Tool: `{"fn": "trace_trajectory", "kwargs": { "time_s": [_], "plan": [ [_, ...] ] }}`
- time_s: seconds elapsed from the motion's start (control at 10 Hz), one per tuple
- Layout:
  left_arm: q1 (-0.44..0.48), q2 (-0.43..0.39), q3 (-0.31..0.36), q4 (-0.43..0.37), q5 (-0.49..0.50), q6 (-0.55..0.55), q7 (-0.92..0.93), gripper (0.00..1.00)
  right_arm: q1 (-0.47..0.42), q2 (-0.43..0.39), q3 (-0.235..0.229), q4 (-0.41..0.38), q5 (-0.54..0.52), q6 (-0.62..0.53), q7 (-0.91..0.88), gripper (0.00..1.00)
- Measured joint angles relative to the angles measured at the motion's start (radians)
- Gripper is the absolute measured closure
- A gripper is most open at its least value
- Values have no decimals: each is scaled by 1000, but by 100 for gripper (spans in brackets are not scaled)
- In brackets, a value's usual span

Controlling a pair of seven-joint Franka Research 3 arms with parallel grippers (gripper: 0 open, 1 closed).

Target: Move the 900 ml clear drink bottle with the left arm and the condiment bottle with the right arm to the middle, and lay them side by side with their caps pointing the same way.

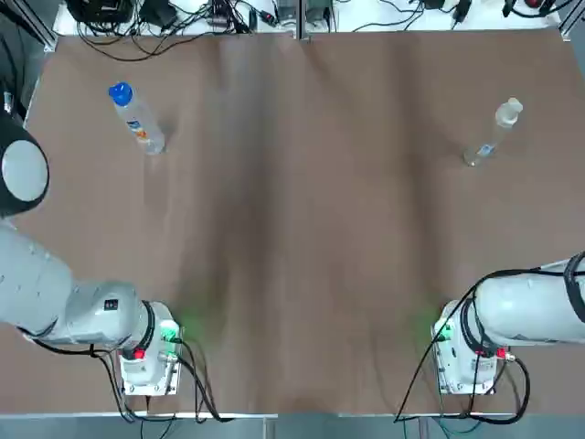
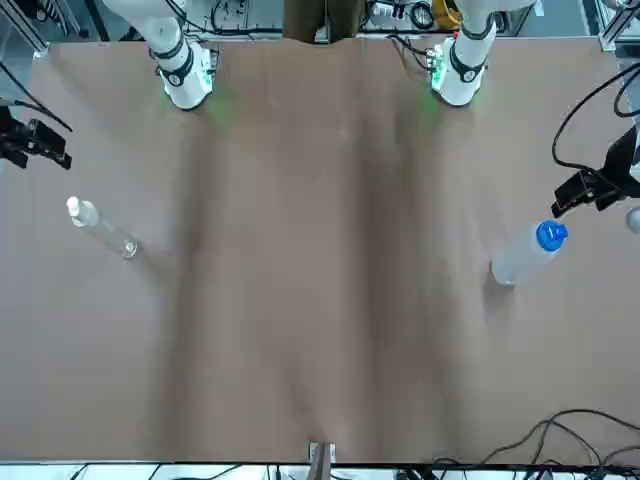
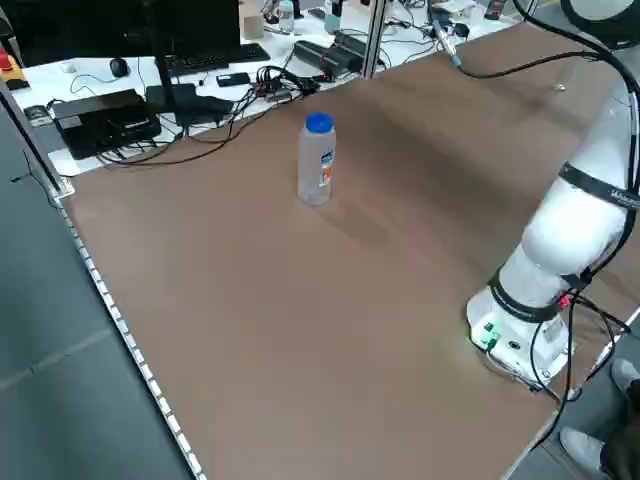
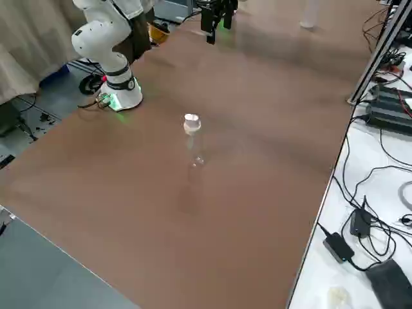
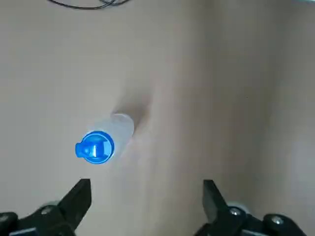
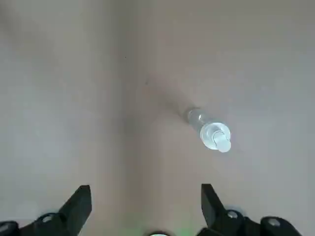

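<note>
The clear drink bottle [image 1: 137, 119] with a blue cap stands upright at the far left of the table, also seen in the left side view [image 3: 317, 160]. The slim clear condiment bottle [image 1: 491, 135] with a white cap stands upright at the far right. My left gripper [image 5: 146, 191] hangs open high above the table, with the drink bottle [image 5: 101, 145] below it and just beyond its fingers. My right gripper [image 6: 145, 192] is open too, high up, with the condiment bottle [image 6: 211, 132] below and ahead of it. Neither holds anything.
The brown table [image 1: 302, 238] stretches between the two bottles. Cables and electronics [image 1: 174, 14] lie along the far edge. Both arm bases [image 1: 146, 352] [image 1: 471, 352] sit at the near edge.
</note>
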Motion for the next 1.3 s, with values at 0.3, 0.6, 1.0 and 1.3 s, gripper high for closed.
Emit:
{"fn": "trace_trajectory", "kwargs": {
  "time_s": [0.3, 0.6, 1.0, 1.3],
  "plan": [
    [-1, 2, 0, 0, -1, 0, 0, 0, 0, 0, 0, 0, 0, 0, 0, 1],
    [7, 45, 2, -7, -20, -10, -2, 0, 0, 0, 0, 0, 0, 0, 0, 1],
    [41, 85, 3, -71, -23, -48, 0, 0, -2, 0, -1, 0, 0, -1, 0, 1],
    [82, 85, 4, -77, -23, -46, 8, 0, -20, 0, -2, 1, -1, -1, 0, 1]
  ]
}}
